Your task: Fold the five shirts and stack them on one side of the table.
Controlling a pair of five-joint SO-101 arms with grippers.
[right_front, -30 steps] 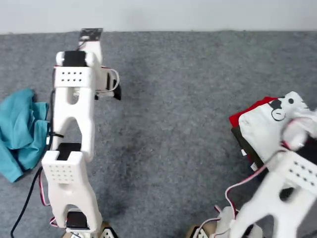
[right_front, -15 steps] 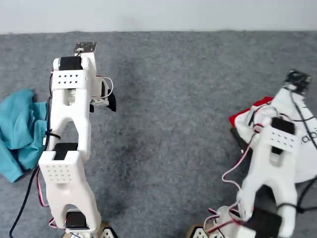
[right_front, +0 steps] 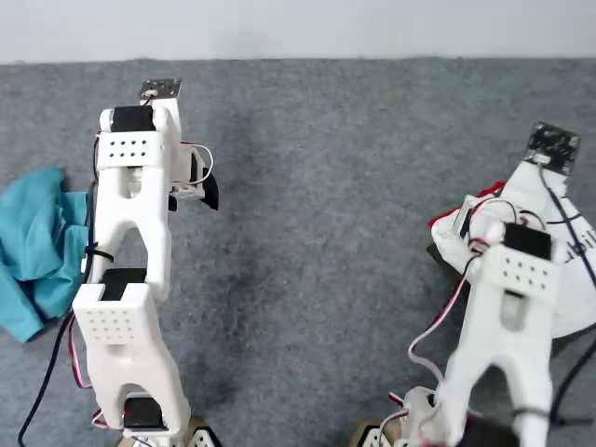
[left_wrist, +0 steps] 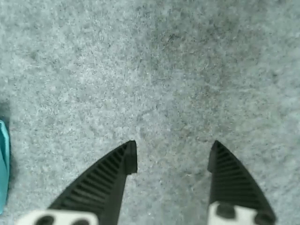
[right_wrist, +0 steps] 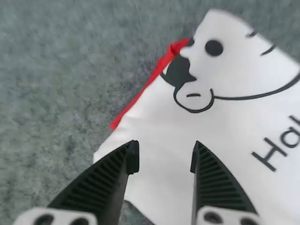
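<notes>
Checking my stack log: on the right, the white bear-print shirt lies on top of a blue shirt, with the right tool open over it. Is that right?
Not quite. Under the white bear-print shirt lies a red shirt, not a blue one; the right wrist view shows its edge sticking out. The right tool is indeed open over the white one.

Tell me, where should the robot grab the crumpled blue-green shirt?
Probably by a raised fold on the side nearest the left gripper. The blue-green shirt lies in a crumpled heap, so its bunched folds stick up and give something to pinch. The gripper hangs open over the grey carpet beside the shirt, so coming down from above on that near side looks easiest.
</notes>
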